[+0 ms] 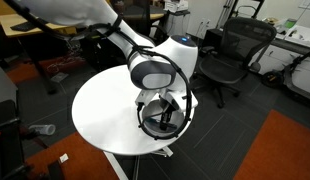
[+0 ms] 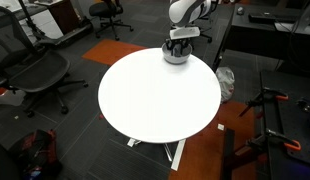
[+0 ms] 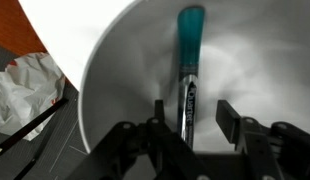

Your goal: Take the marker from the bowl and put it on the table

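Note:
The teal-blue marker (image 3: 189,45) lies inside the light grey-white bowl (image 3: 115,70), its dark end toward my gripper. My gripper (image 3: 195,112) is open and lowered into the bowl, with one finger on each side of the marker's dark end, not closed on it. In both exterior views the gripper (image 1: 161,112) (image 2: 181,42) hangs over the bowl (image 1: 167,128) (image 2: 176,57), which stands at the edge of the round white table (image 1: 100,110) (image 2: 155,95). The marker does not show in the exterior views.
Black office chairs (image 1: 233,50) (image 2: 35,70) stand around the table. Crumpled white material (image 3: 23,90) lies on the floor beside the table's edge. An orange carpet (image 1: 280,150) and wooden desks (image 1: 35,25) lie beyond.

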